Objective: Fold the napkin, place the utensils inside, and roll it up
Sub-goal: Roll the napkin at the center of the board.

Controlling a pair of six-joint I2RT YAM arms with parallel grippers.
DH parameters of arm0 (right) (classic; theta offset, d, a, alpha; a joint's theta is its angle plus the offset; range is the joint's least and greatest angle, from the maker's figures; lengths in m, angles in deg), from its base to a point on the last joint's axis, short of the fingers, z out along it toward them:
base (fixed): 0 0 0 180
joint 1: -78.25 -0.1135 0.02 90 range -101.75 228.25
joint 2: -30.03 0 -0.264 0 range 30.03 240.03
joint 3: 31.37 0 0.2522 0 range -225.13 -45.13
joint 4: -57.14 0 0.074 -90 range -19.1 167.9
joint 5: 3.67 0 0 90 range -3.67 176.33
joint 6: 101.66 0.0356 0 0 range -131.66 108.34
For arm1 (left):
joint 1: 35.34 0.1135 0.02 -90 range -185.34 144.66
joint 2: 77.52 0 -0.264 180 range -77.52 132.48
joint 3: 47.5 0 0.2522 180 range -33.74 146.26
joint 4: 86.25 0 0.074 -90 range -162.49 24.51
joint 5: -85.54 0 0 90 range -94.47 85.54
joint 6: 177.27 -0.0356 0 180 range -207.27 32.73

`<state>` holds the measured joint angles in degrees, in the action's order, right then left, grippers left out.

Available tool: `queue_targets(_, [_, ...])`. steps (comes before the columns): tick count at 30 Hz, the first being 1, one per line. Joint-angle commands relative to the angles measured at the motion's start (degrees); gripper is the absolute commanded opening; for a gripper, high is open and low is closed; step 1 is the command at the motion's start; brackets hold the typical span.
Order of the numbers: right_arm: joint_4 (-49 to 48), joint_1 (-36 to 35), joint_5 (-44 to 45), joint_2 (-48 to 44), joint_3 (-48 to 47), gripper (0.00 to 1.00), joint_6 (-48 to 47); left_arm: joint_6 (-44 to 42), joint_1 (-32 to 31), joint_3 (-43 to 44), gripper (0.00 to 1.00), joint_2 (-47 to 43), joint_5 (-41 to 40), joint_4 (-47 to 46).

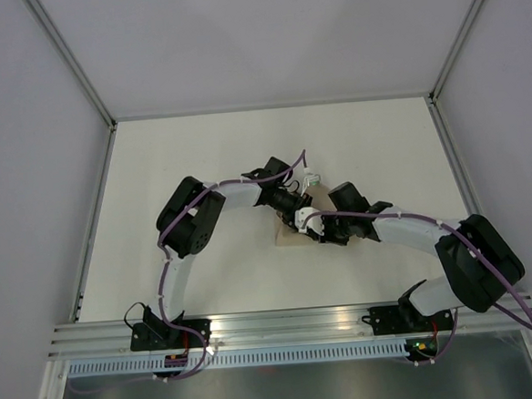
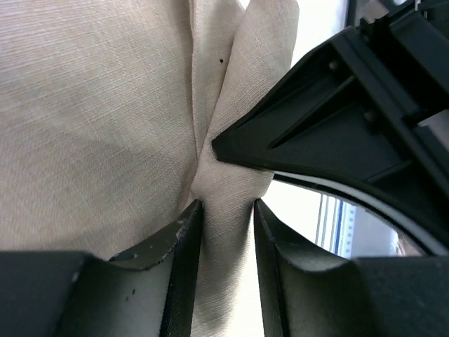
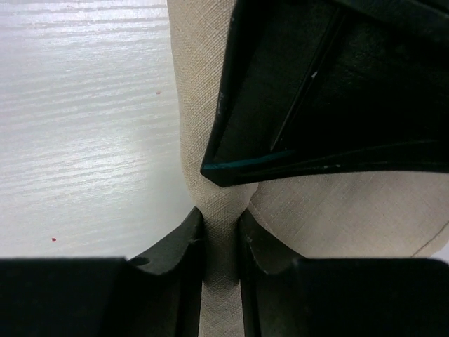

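Note:
The tan napkin (image 1: 290, 240) lies bunched in the middle of the white table, mostly covered by the two wrists. In the left wrist view the napkin (image 2: 91, 126) rises into a rolled fold, and my left gripper (image 2: 227, 203) has that fold between its jaws, cloth touching both fingers. In the right wrist view my right gripper (image 3: 219, 213) is shut on the same narrow fold of the napkin (image 3: 351, 210). The two grippers face each other tip to tip, and the other arm's black finger (image 3: 280, 91) sits just beyond the fold. No utensils show in any view.
The white tabletop (image 3: 84, 126) runs out to the left of the cloth. Grey walls with metal frame posts (image 1: 83, 84) enclose the table. An aluminium rail (image 1: 284, 321) carrying both arm bases runs along the near edge.

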<state>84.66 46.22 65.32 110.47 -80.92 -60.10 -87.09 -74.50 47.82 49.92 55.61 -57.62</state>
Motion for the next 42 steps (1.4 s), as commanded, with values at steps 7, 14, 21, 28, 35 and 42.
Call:
queue_targets(7, [13.9,2.8,-6.5,11.7,-8.8,0.22,-1.2,10.1,3.6,-3.7,0.42,-10.4,-10.7,-8.1])
queue_targets(14, [28.1,8.6,-14.0,21.4,-19.6,0.22,-6.7,17.9,8.7,-14.4,0.4,-19.6,-22.4,-21.5])
queue_targets(21, [40.8,12.1,-18.9,35.3,-31.7,0.22,-11.5,16.9,8.7,-28.7,0.38,-32.3,-35.6,-34.7])
queue_targets(28, [47.1,13.1,-19.2,43.7,-40.9,0.22,-11.8,4.8,1.4,-42.1,0.4,-43.7,-47.4,-45.5])
queue_targets(35, [48.7,14.1,-19.5,47.9,-43.8,0.22,-11.7,-14.1,-13.1,-42.8,0.47,-44.3,-59.8,-42.4])
queue_targets(42, [48.2,14.1,-18.9,49.2,-44.6,0.22,-10.5,-25.4,-23.1,-36.6,0.65,-34.4,-66.4,-39.0])
